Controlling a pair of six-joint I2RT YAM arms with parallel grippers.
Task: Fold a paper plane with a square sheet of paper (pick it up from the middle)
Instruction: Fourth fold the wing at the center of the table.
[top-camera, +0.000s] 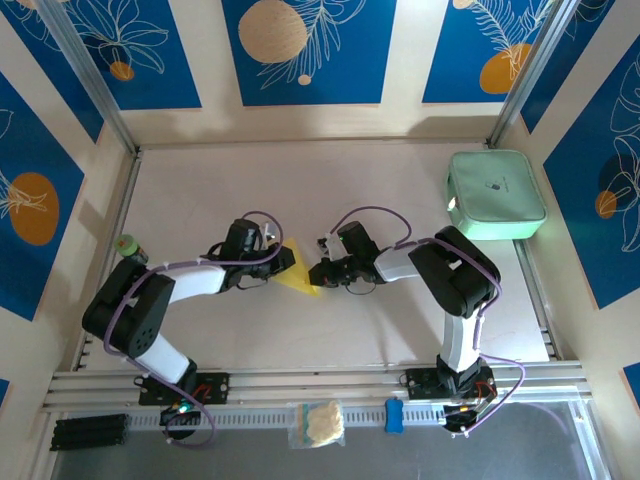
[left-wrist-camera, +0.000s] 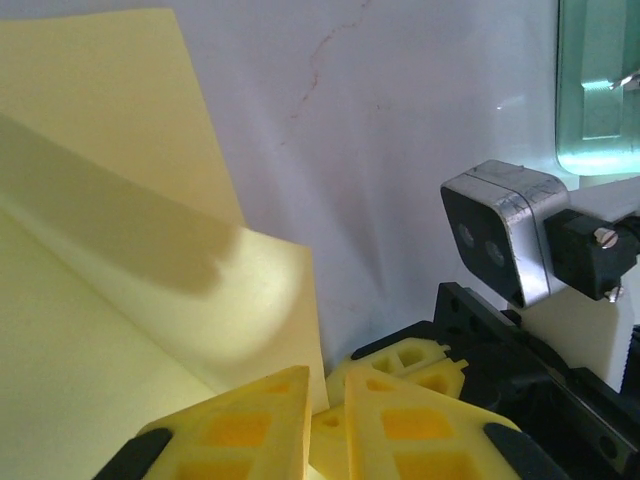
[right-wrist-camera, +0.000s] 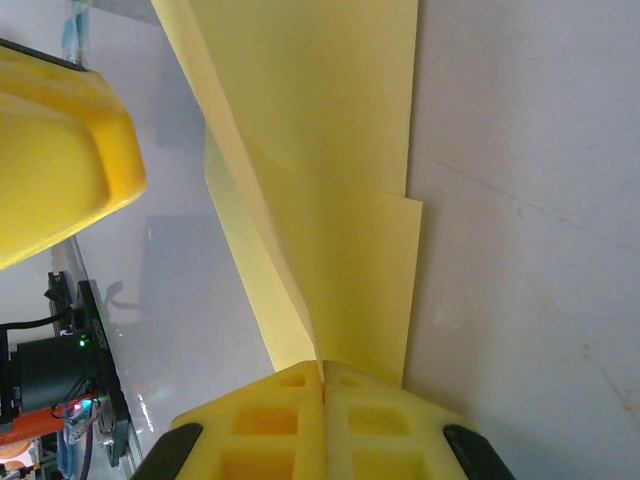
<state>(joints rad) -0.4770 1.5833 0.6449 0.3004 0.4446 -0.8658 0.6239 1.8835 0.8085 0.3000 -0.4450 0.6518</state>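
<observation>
At the centre of the counter (top-camera: 300, 190), the folded yellow sheet (top-camera: 296, 270) is being held between the two arms. Its lower right tip is being pinched by the right jaws, which are fully closed on it. Its long crease is running away from them toward the upper left of the frame. The left jaws, nearly closed, are being shown right at the opposite edge. Whether that edge is being gripped cannot be told. Neither arm is being favoured by nearness.

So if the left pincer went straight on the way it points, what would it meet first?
The yellow paper at the tips of the left pincer comes first; just behind it sits the right pincer, shut on that paper, nearly tip to tip. Depth is unclear, but the gap looks slight.
</observation>
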